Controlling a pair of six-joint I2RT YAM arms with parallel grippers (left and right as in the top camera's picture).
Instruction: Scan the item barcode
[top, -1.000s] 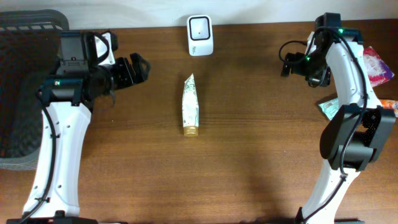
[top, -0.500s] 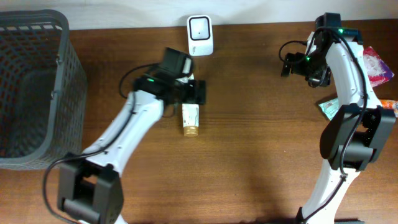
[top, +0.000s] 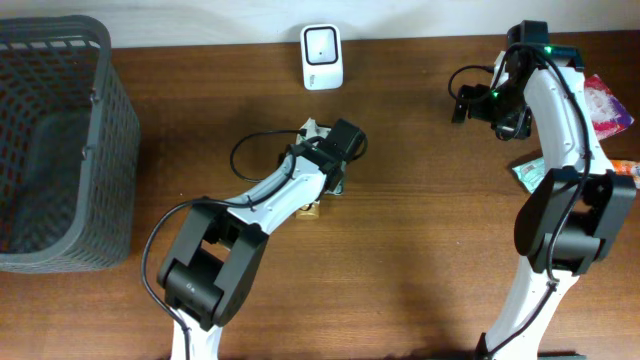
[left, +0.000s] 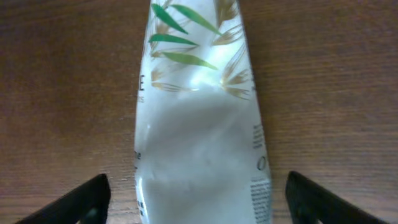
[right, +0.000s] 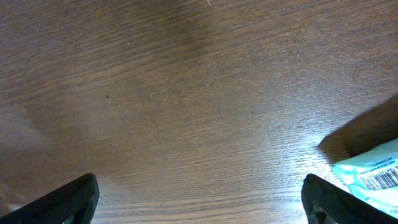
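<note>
The item is a white tube (left: 199, 124) with green leaves and gold grain printed on it, lying flat on the brown table. My left gripper (left: 199, 205) is open and low over it, one dark fingertip (left: 87, 199) on each side with bare wood showing in both gaps. From above, the left arm covers most of the tube, leaving its gold cap (top: 310, 208) in sight. The white scanner (top: 322, 57) stands at the back edge, beyond the tube. My right gripper (right: 205, 199) is open over bare wood at the far right. No barcode shows on the tube.
A dark mesh basket (top: 55, 140) fills the left end of the table. Behind the right arm (top: 545, 110) lie a pink packet (top: 605, 105) and a teal packet (top: 530, 172). The teal packet's barcode (right: 373, 177) shows in the right wrist view.
My left arm has swung from over the basket across to the middle and come down over the tube. Its jaws have narrowed a little. The right arm has not moved.
</note>
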